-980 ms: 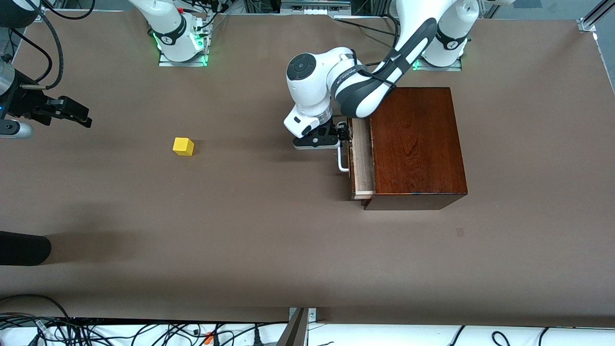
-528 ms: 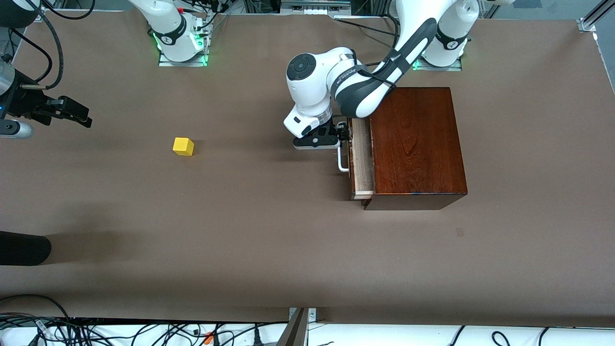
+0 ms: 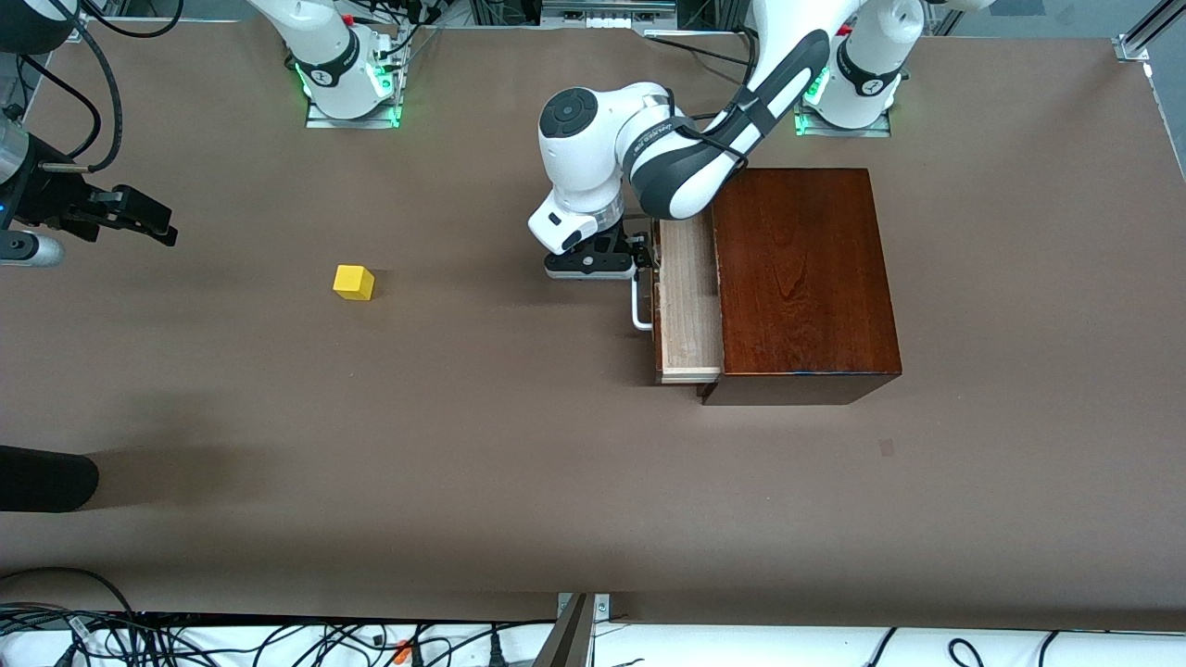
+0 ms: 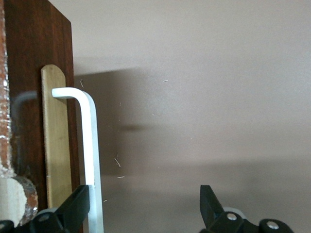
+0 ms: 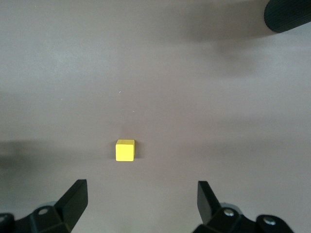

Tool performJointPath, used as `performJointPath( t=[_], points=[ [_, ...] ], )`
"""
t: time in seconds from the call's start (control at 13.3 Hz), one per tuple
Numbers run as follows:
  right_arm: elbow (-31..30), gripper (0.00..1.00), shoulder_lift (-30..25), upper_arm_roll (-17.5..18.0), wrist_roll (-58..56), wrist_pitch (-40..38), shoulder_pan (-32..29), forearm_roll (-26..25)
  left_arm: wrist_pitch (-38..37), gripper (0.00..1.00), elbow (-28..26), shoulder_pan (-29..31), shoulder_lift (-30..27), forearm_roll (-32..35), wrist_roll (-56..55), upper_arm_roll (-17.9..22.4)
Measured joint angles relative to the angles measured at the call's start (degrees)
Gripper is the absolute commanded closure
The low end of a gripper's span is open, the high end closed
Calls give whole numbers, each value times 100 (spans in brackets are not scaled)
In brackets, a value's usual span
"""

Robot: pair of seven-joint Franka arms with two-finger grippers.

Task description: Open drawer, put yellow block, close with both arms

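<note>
The left tool point(image 3: 639, 262) hooked the drawer point(image 3: 687, 301) by its stiff white handle point(image 4: 91, 155), fingers spread, unclenched. The right tool point(image 5: 141, 201) hovered released above the light, rigid yellow block point(image 5: 125, 150), best pinched across flat faces.

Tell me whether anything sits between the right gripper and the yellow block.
Nothing visible does. The right gripper hangs open over bare table at the right arm's end, and the yellow block lies alone on the table with only bare surface around it. The left gripper is at the drawer handle, apart from that path.
</note>
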Motion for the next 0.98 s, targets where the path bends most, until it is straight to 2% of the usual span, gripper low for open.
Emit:
performJointPath(
  t=[0.23, 0.45, 0.75, 0.98],
  points=[
    [-1, 0, 0, 0, 0, -1, 1, 0, -47, 0, 89, -1, -12, 0, 1, -6],
    [-1, 0, 1, 99, 27, -1, 6, 7, -577, 0, 269, 13, -215, -32, 14, -5],
    [-17, 0, 1, 836, 962, -50, 55, 12, -1928, 0, 687, 266, -741, -526, 740, 13],
    [-210, 0, 6, 1086, 1172, 68, 67, 11, -2589, 0, 948, 1096, -1173, -1128, 1951, 45]
  ],
)
